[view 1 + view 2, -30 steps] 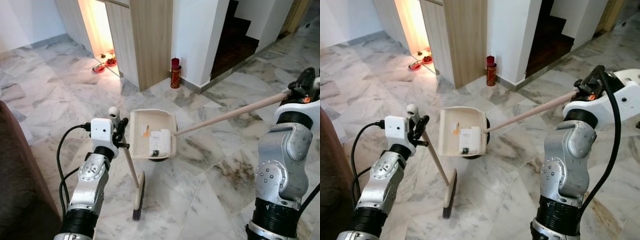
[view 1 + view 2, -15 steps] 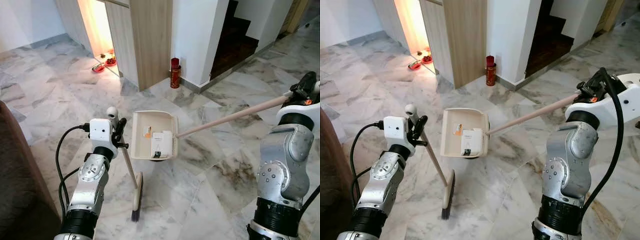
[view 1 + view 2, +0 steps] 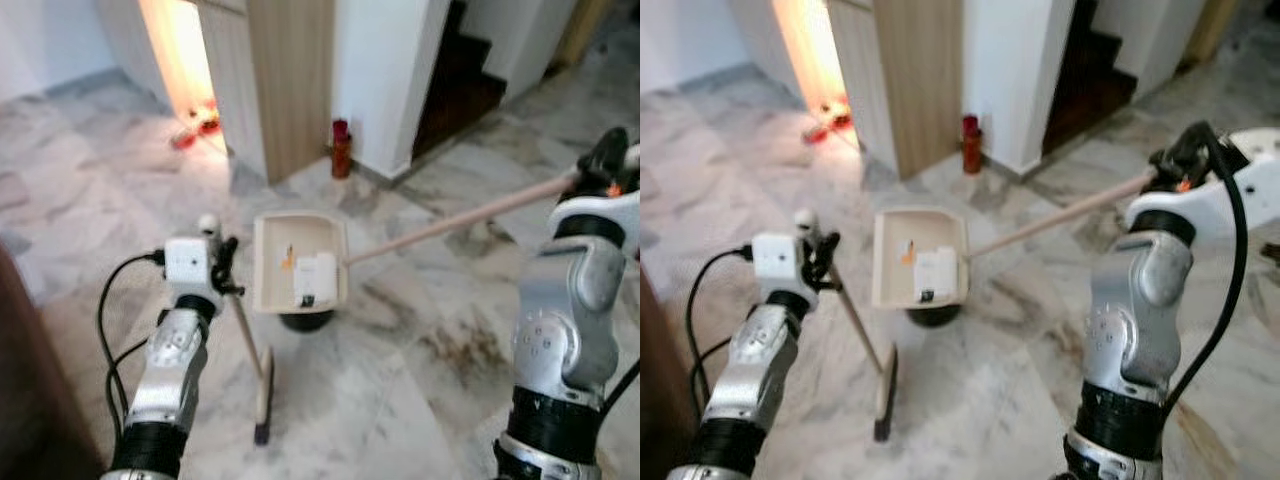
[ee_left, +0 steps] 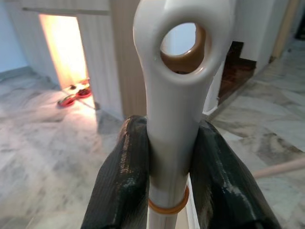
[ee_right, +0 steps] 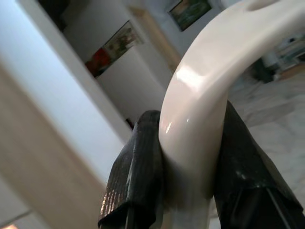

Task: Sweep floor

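My left gripper is shut on the cream top of the broom handle, near its hanging hole. The broom slants down to its head resting on the marble floor. My right gripper is shut on the cream end of the dustpan handle; the long wooden handle runs down and left to the cream dustpan. The pan hangs tilted above the floor, with a white card and an orange scrap lying in it. A dark round object lies under it.
A wooden cabinet and a white wall corner stand behind the dustpan, with a red cylinder at the base. A dark stairway opens at the right. Red slippers lie by the lit gap. A dark sofa edge is at my left.
The whole picture has shifted and blurred, so the camera moved. The dustpan has risen a little and both grippers keep their hold.
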Tool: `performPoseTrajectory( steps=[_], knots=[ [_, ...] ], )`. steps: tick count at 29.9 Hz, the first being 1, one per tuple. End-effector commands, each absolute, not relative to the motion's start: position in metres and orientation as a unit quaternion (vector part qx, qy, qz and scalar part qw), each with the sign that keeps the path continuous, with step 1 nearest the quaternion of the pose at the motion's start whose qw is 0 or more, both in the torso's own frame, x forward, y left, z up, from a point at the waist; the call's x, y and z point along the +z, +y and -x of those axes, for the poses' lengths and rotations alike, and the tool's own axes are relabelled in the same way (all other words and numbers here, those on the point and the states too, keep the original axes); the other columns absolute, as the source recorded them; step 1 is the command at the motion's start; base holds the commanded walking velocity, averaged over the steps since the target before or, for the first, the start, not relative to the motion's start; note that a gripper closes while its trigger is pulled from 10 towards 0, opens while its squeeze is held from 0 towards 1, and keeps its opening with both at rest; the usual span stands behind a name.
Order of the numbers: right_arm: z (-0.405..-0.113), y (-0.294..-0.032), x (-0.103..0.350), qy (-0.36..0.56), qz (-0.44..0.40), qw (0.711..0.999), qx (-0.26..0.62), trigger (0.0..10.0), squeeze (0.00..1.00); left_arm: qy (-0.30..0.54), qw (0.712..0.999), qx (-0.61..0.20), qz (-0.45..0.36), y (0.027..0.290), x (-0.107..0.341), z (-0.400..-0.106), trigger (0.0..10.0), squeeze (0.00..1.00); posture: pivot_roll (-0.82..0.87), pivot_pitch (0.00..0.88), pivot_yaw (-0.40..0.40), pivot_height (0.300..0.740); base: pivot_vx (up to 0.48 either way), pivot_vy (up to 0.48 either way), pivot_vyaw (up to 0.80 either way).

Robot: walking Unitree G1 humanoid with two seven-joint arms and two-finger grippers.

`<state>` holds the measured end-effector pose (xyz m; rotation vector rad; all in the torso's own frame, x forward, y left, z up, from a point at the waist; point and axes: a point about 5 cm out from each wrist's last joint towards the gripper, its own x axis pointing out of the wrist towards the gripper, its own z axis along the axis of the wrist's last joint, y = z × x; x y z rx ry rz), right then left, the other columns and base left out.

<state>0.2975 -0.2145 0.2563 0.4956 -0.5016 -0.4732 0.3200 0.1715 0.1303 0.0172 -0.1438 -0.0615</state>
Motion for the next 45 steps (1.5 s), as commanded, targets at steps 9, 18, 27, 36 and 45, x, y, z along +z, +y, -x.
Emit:
performPoseTrajectory(
  steps=[9, 18, 27, 36, 45],
  knots=[
    [-0.2959, -0.2143, 0.2682, -0.268, -0.252, 0.904, -0.217, 10.0, 0.0, -0.106, 0.994, -0.031, -0.019, 0.1679, 0.1435, -0.3212, 10.0, 0.0, 0.02, 0.0, 0.013, 0.74, 0.438, 0.0, 0.0],
    [-0.2976, -0.2107, 0.2701, -0.268, -0.252, 0.907, -0.205, 10.0, 0.0, -0.113, 0.993, -0.041, -0.01, 0.1649, 0.1445, -0.3183, 10.0, 0.0, 0.02, 0.0, 0.01, 0.74, 0.258, 0.0, 0.0],
    [-0.2981, -0.21, 0.2703, -0.267, -0.253, 0.908, -0.203, 10.0, 0.0, -0.103, 0.994, -0.037, -0.014, 0.1671, 0.1404, -0.317, 10.0, 0.0, 0.02, 0.0, 0.008, 0.74, 0.0, 0.0, 0.0],
    [-0.2988, -0.209, 0.269, -0.263, -0.253, 0.909, -0.202, 10.0, 0.0, -0.097, 0.995, -0.035, -0.018, 0.1697, 0.1371, -0.3143, 10.0, 0.0, 0.02, 0.0, 0.005, 0.74, 0.0, 0.0, 0.0],
    [-0.2994, -0.2083, 0.2688, -0.261, -0.252, 0.911, -0.198, 10.0, 0.0, -0.092, 0.995, -0.029, -0.023, 0.1717, 0.1353, -0.3143, 10.0, 0.0, 0.02, 0.0, 0.005, 0.74, 0.057, 0.0, 0.0]
  ],
)
